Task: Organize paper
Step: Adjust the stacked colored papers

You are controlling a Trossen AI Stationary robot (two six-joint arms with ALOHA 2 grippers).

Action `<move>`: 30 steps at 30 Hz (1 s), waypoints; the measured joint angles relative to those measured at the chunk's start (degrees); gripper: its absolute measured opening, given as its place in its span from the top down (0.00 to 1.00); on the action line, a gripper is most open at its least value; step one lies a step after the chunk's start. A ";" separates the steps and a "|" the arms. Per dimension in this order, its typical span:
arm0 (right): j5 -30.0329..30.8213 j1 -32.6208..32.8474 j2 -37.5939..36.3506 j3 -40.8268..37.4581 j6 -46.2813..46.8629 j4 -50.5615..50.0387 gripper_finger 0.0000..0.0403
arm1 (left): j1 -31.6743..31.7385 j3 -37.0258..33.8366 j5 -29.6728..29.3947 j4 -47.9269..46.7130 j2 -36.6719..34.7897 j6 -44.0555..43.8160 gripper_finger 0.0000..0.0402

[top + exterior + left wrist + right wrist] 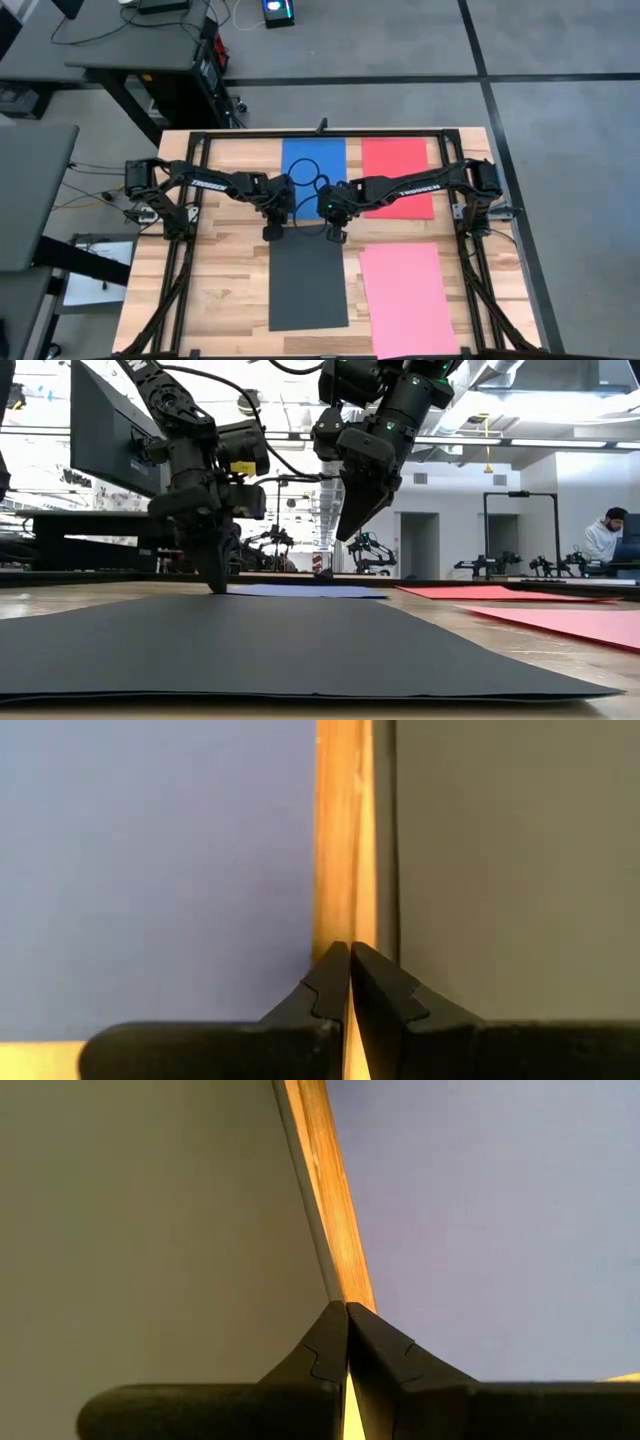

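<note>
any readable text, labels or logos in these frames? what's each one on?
"TROSSEN": white lettering on the right arm link, high view.
White lettering on the left arm link: too blurred to read.
The paper sheets, blue, red, pink, dark grey: plain, no print.
Wrist and low views: none.

a: what surrounds the wooden table (220, 300)?
b: a grey floor (560, 110) crossed by dark seams, and a dark desk (120, 45) strung with cables.
a: and farther back?
b: white walls (590, 480), ceiling light strips (560, 443), a doorway (415, 545), and a person (605, 535) seated at the far right.
</note>
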 joint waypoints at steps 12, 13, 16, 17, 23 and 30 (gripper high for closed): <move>0.00 0.00 0.00 0.02 0.15 0.30 1.00 | 0.28 0.00 -3.12 0.48 -0.10 -0.33 1.00; -0.01 0.00 0.00 0.02 0.16 0.34 1.00 | 0.33 0.00 -3.16 0.48 -0.10 -0.42 1.00; -0.01 0.00 0.00 0.02 0.15 0.32 1.00 | 0.42 0.00 -3.57 0.64 -0.10 -0.52 1.00; 0.00 0.00 0.00 0.02 0.15 0.34 1.00 | 0.42 0.00 -4.04 0.75 -0.10 -0.57 1.00; 0.00 0.00 0.00 0.02 0.15 0.36 1.00 | 0.76 0.00 -6.10 1.00 -0.10 -1.18 1.00; -0.02 0.00 0.00 0.02 0.13 0.32 1.00 | 0.76 0.00 -4.84 0.95 -0.12 -1.34 1.00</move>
